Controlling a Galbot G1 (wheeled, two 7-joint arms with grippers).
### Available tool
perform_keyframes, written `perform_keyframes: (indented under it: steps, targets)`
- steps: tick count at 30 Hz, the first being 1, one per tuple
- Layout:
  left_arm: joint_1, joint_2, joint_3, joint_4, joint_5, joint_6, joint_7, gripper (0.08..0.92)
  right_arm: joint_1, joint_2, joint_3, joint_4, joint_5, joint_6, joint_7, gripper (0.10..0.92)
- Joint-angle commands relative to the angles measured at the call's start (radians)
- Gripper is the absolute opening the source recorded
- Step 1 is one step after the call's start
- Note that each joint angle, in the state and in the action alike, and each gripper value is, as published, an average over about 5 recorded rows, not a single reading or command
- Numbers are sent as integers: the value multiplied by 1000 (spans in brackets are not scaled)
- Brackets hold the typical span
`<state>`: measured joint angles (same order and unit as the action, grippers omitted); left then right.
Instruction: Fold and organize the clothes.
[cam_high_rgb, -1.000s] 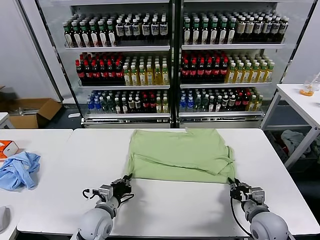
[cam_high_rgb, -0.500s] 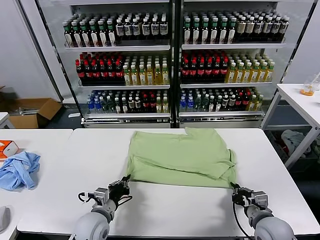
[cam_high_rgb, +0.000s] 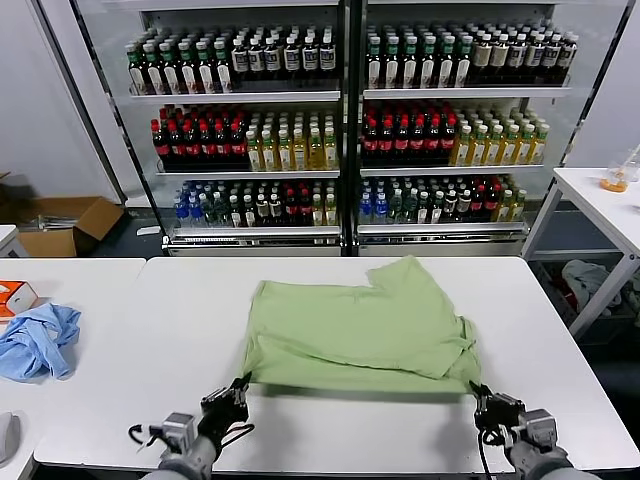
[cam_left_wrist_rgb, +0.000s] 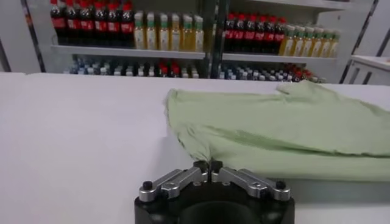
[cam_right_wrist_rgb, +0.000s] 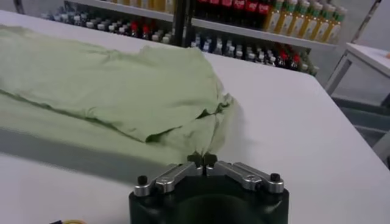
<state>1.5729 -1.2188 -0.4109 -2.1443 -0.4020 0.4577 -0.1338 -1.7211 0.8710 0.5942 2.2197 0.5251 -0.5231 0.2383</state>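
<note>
The light green shirt (cam_high_rgb: 360, 325) lies folded on the white table (cam_high_rgb: 330, 425), its plain side up; its print and buttons are hidden. My left gripper (cam_high_rgb: 243, 382) is shut on the shirt's near left corner, and my right gripper (cam_high_rgb: 474, 389) is shut on its near right corner. Both hold the near edge slightly above the table by the front edge. In the left wrist view the jaws (cam_left_wrist_rgb: 208, 165) pinch green fabric (cam_left_wrist_rgb: 286, 131). In the right wrist view the jaws (cam_right_wrist_rgb: 202, 160) pinch fabric of the shirt (cam_right_wrist_rgb: 109, 85).
A crumpled light blue garment (cam_high_rgb: 38, 338) and an orange box (cam_high_rgb: 12, 297) lie on the table to the left. Glass-door fridges (cam_high_rgb: 345, 120) full of bottles stand behind. A second white table (cam_high_rgb: 600, 200) stands at the right.
Both grippers have pulled back toward the table's front edge, dragging the shirt nearer along the table. The shirt's far edge has slid away from the table's back edge.
</note>
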Motion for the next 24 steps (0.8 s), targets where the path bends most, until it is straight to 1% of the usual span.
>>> perform_keyframes:
  steps: [1,6,8,10,13,17,20,24]
  targets:
    - [231,-6,-67,-140,10,-2,-2,102,-154,-13,43,81,-32,1,1,108]
    - [285,-17,-73,-158,41,3,2,102,-187,-23,62,105,-54,-21,3,111]
    - [306,-17,-74,-174,59,16,16,104,-180,-23,61,113,-65,-37,4,134]
    - [322,-12,-77,-189,89,33,41,123,-168,-23,57,118,-72,-46,3,183]
    - [320,4,-95,-204,121,52,66,194,-149,-24,52,126,-77,-41,-1,269]
    - [273,37,-155,-217,64,65,52,306,-114,-32,61,130,-66,-11,0,373]
    - [209,79,-204,-211,-12,60,32,393,-48,-44,63,119,-26,17,11,451]
    - [77,154,-233,-138,-62,50,40,514,128,-54,12,48,40,22,34,572]
